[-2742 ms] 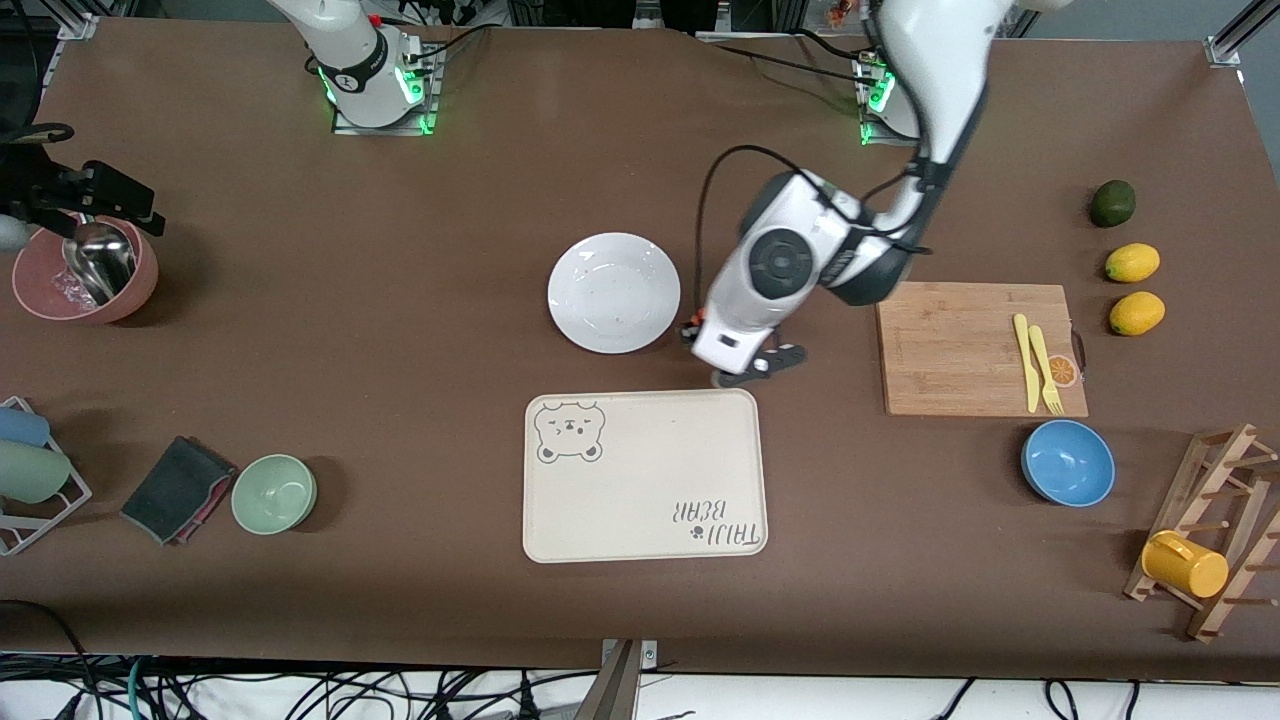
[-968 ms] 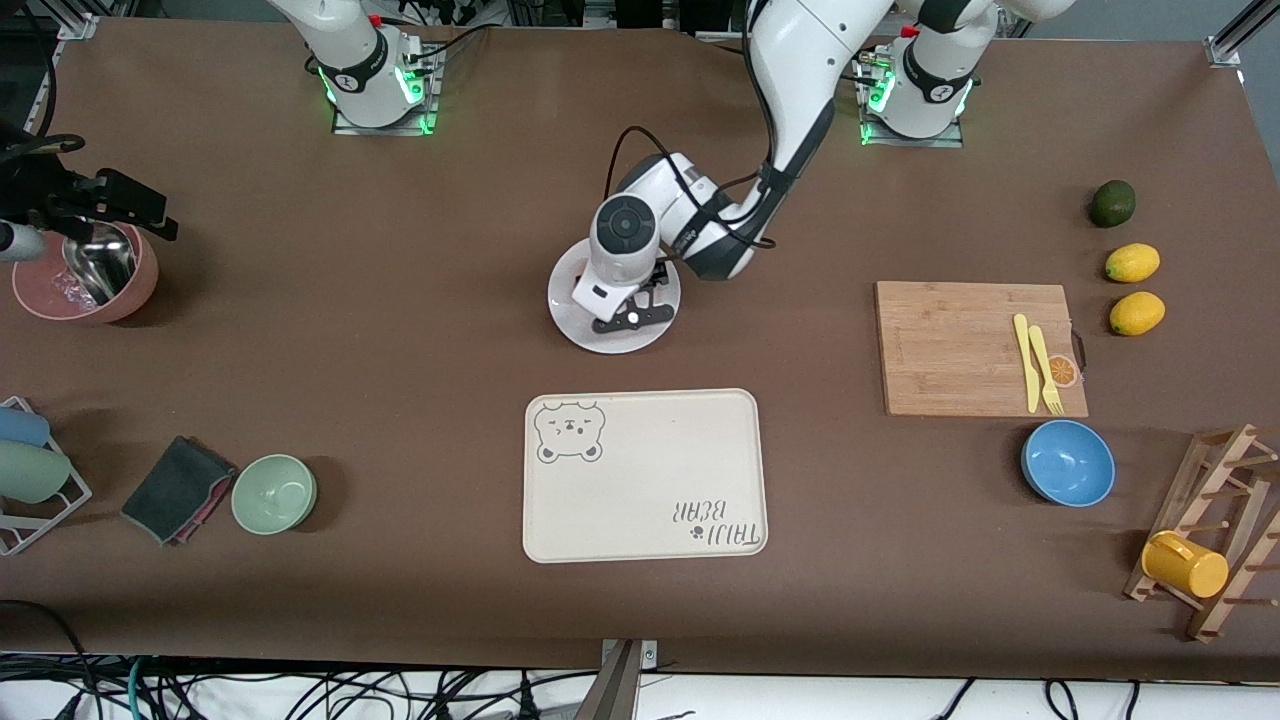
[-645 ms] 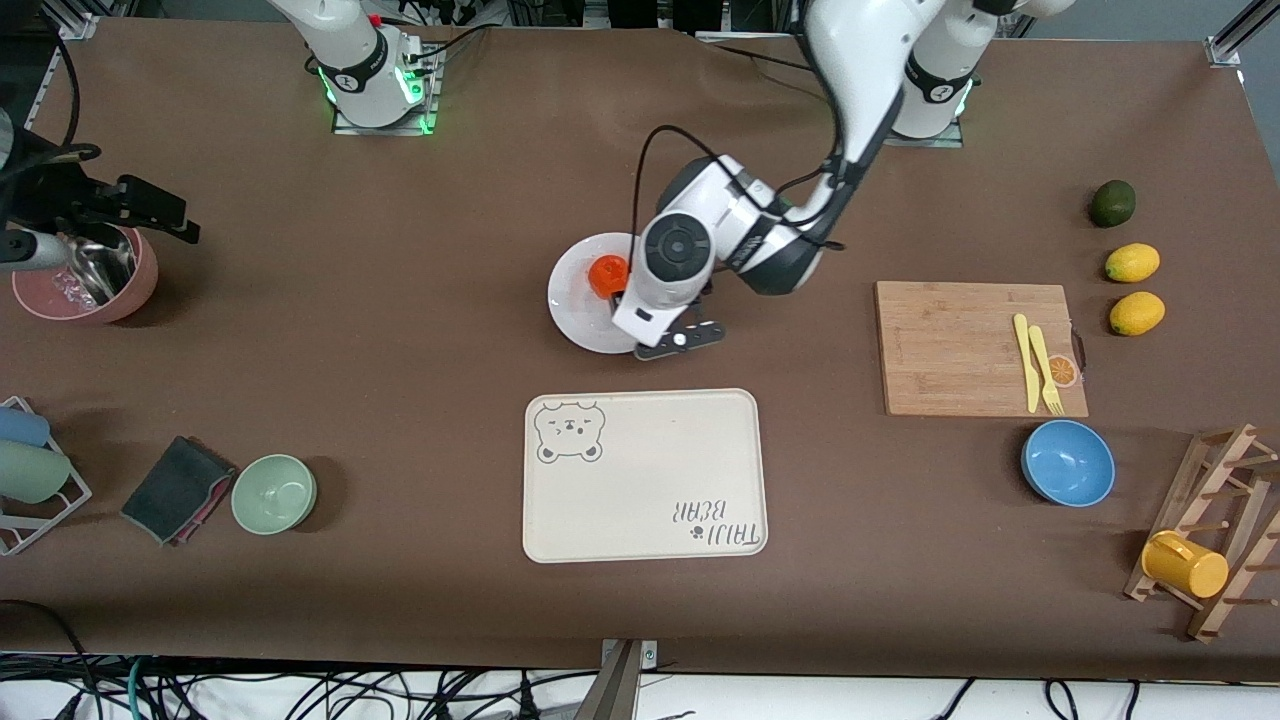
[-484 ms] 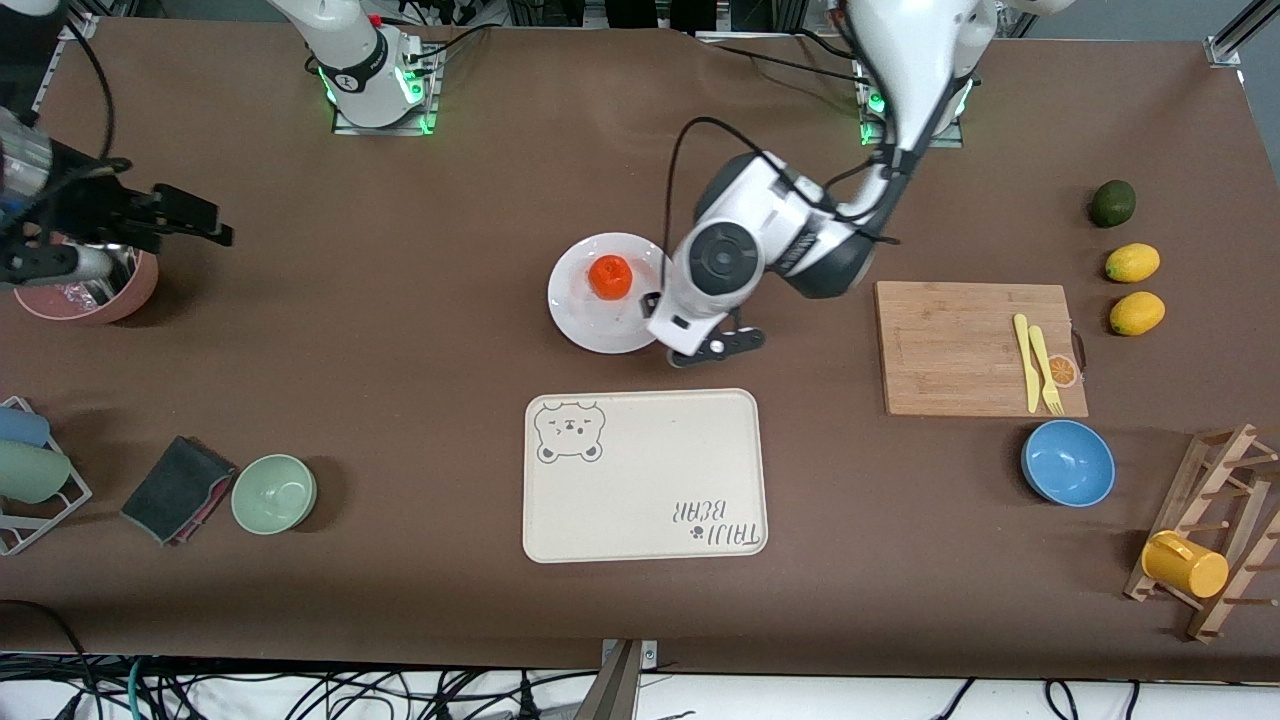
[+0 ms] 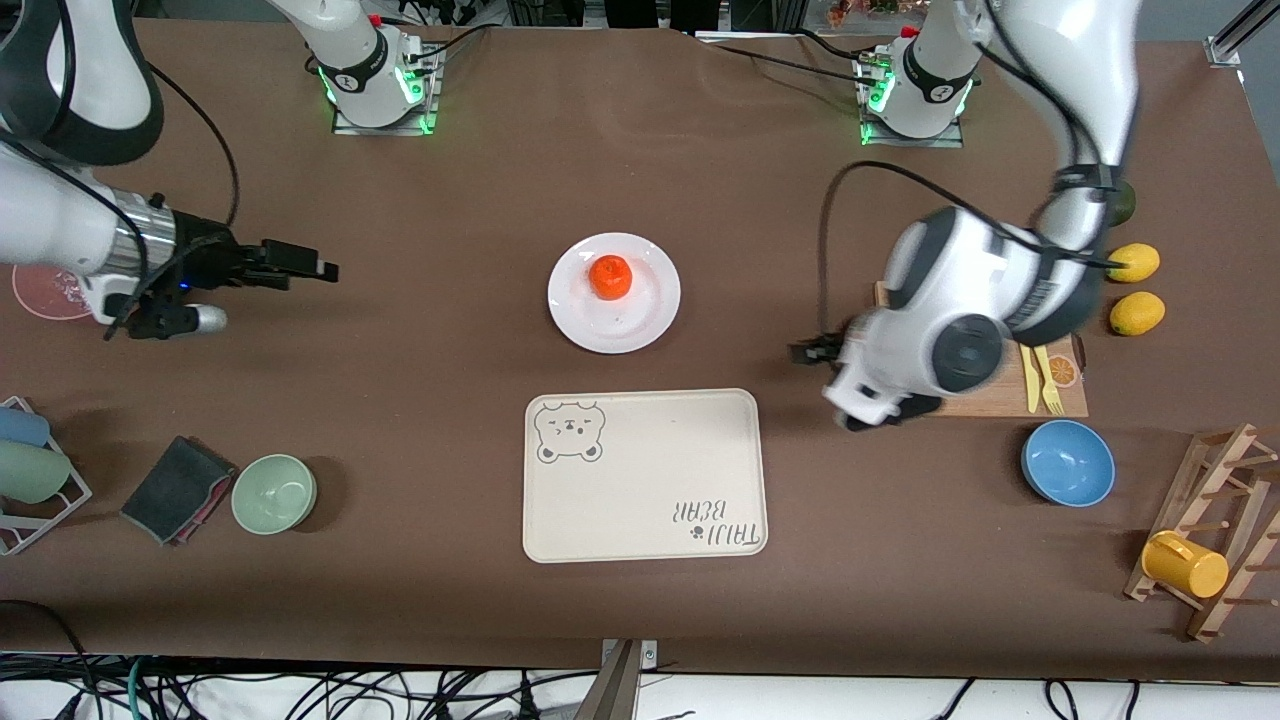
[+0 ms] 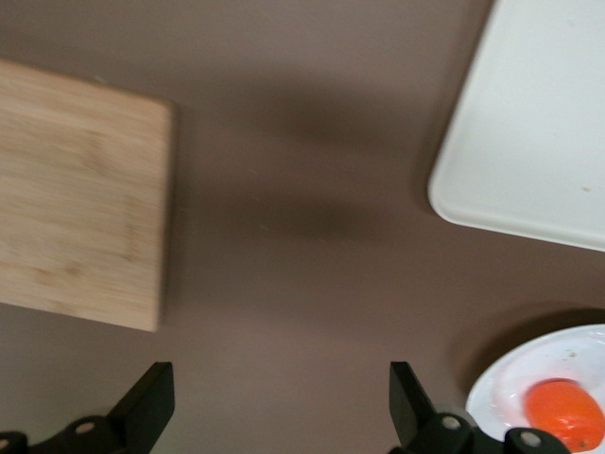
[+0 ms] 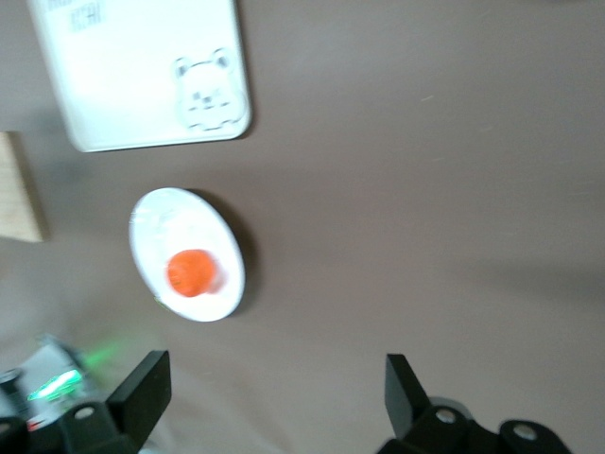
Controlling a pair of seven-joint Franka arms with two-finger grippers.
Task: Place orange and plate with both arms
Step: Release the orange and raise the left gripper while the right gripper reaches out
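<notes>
The orange (image 5: 610,277) sits on the white plate (image 5: 640,320) in the middle of the table, with no gripper touching either. My left gripper (image 5: 835,385) is open and empty over bare table between the bear-printed tray (image 5: 640,475) and the cutting board (image 5: 1010,400). Its wrist view shows the gripper (image 6: 282,416), the orange (image 6: 564,414) and the plate (image 6: 567,352). My right gripper (image 5: 305,268) is open and empty over bare table toward the right arm's end, well apart from the plate. Its wrist view shows the gripper (image 7: 274,402), the orange (image 7: 191,272) and the plate (image 7: 170,219).
A yellow fork and knife (image 5: 1043,380) lie on the cutting board. Two lemons (image 5: 1136,312) and a blue bowl (image 5: 1068,462) are near it. A mug rack (image 5: 1210,540), green bowl (image 5: 274,493), dark cloth (image 5: 178,488) and pink bowl (image 5: 40,293) lie toward the table's ends.
My left gripper left the orange on the plate and swung away toward the cutting board. My right arm moved from the pink bowl toward the plate.
</notes>
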